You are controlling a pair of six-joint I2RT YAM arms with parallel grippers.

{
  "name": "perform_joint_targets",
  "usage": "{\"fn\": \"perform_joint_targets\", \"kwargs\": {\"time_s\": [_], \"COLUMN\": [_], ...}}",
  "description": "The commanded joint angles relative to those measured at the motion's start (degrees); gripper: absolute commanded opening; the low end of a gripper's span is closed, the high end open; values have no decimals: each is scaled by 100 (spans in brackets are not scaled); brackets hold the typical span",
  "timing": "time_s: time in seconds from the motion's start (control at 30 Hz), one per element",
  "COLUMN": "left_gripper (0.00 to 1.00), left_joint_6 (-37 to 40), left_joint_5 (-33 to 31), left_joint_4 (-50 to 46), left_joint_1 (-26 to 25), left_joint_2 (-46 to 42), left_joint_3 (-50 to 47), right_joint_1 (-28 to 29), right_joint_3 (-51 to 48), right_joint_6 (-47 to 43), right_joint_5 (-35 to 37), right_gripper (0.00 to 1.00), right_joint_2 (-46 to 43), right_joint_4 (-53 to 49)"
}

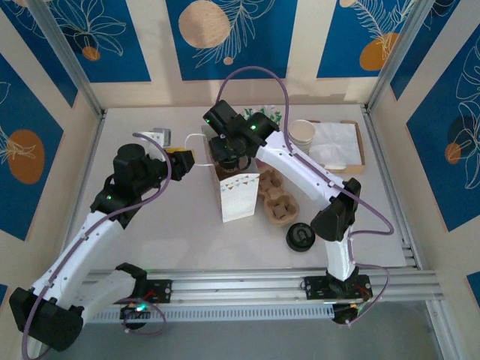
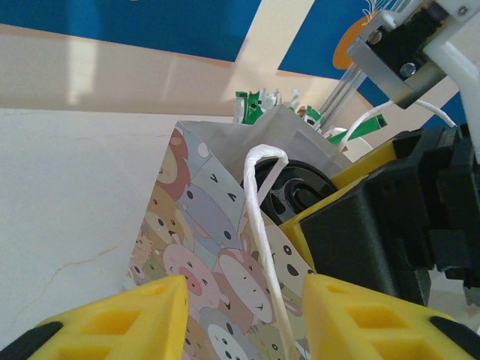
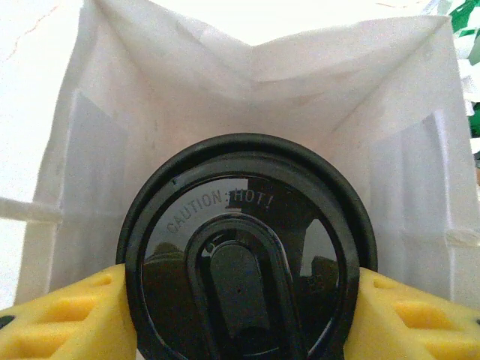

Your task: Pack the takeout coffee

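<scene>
Nearest your arm bases, a low black lid stack (image 1: 300, 238) sits on the tabletop (image 1: 150, 225), close to the right arm. Just past it the paper bag (image 1: 238, 196) stands upright with its mouth open, and a brown cup carrier (image 1: 279, 201) lies right beside it on its right. Your right claw (image 3: 241, 300) reaches down into the bag's mouth from above. It is clamped on the takeout coffee (image 3: 244, 225), with one yellow finger (image 3: 67, 315) pressed to each side of the round black sip lid. The cup body under the lid is hidden. The coffee hangs inside the bag, between its white inner walls (image 3: 225, 67), and you cannot tell whether it touches the bottom. Your left claw (image 2: 244, 315) is at the bag's left side with its jaws well apart. The white cord handle (image 2: 262, 225) runs up between them, apparently unpinched, and over the printed animal face of the bag (image 2: 202, 225) you can see the black lid (image 2: 296, 187) in the mouth. Farthest away, a tray (image 1: 360, 146) holds white napkins (image 1: 330, 142), and a stack of pale cups (image 1: 302, 133) stands at its left edge.
</scene>
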Motion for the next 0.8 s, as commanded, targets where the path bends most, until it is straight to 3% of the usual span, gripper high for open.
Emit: {"fn": "perform_joint_targets", "kwargs": {"time_s": [0.0,0.77], "left_gripper": [44,44], "left_joint_6": [-72,-34], "left_joint_5": [91,38], "left_joint_4": [193,136], "left_joint_1": [-34,-43], "left_joint_2": [-40,-5], "left_joint_3": [-46,-29], "right_joint_1": [-41,-236], "right_joint_3": [-121,-638], "right_joint_6": [54,-106], "right_joint_5": [-165,-495], "right_gripper": [51,51], "right_joint_2": [96,332], "right_joint_4": [-5,295]}}
